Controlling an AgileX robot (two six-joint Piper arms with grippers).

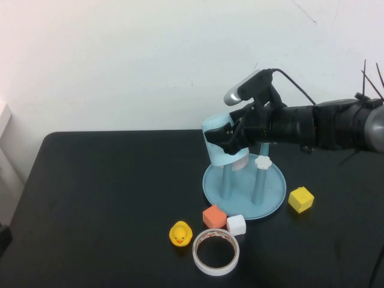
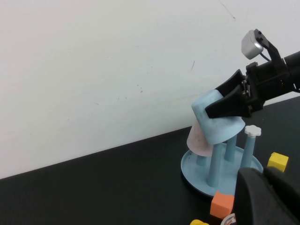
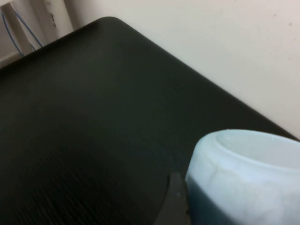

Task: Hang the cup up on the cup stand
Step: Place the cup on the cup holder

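While the right gripper (image 1: 231, 137) hangs above the cup stand (image 1: 273, 198), its fingers are closed across the wall of the cup (image 1: 217, 150), which is held upside down and tilted, mouth lowered over one of the blue pegs. A pale pinkish cup (image 2: 197, 140) shows in the left wrist view just behind and below the blue one; whether they touch I cannot tell. The blue cup looks like thin, light plastic: stiff enough to keep its shape, smooth and tapered, so probably apt to slip if squeezed loosely. A hold across the side wall near the closed end, as now, seems sound, leaving the mouth free for the peg. The left gripper (image 2: 267, 197) is high above the desk (image 1: 108, 204), only its dark body visible at the edge of its own view; its fingers I cannot judge.

Counted: two cups, one stand with three pegs I can make out, one white flower cap (image 1: 263, 161) clearly exposed, one yellow duck (image 1: 180, 233), one tape roll (image 1: 216, 251), and three blocks, orange (image 1: 214, 216), white (image 1: 236, 224) and yellow (image 1: 301, 199).
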